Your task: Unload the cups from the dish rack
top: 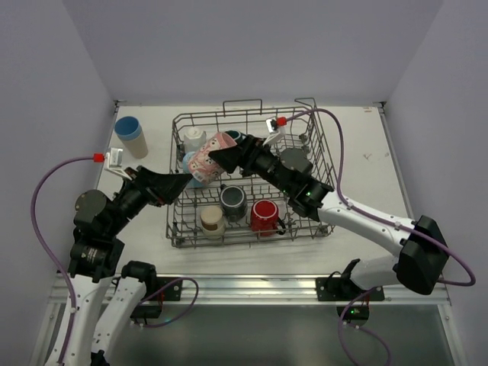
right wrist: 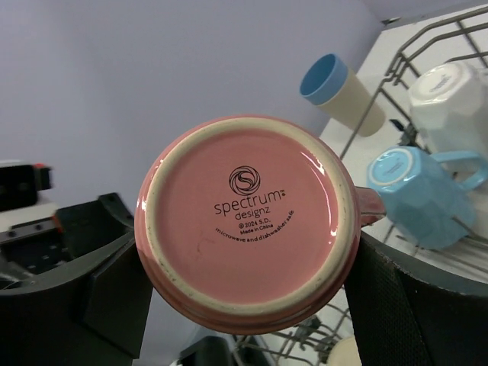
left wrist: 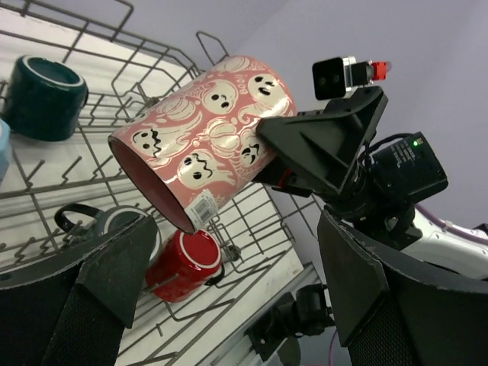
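Observation:
My right gripper (top: 229,156) is shut on a pink mug with white ghosts (top: 207,162) and holds it tilted in the air over the left part of the grey wire dish rack (top: 252,238). The right wrist view shows the mug's pink base (right wrist: 248,221) clamped between the pads. My left gripper (top: 179,183) is open just left of the mug; in the left wrist view the mug (left wrist: 202,141) hangs ahead of its spread fingers (left wrist: 122,259), apart from them. In the rack lie a red mug (top: 264,215), a dark grey mug (top: 232,202) and a beige cup (top: 212,219).
A white cup (top: 195,139), a light blue mug (right wrist: 419,198) and a dark teal cup (left wrist: 44,95) sit at the rack's far left. A cream cup with a blue rim (top: 131,136) stands on the table left of the rack.

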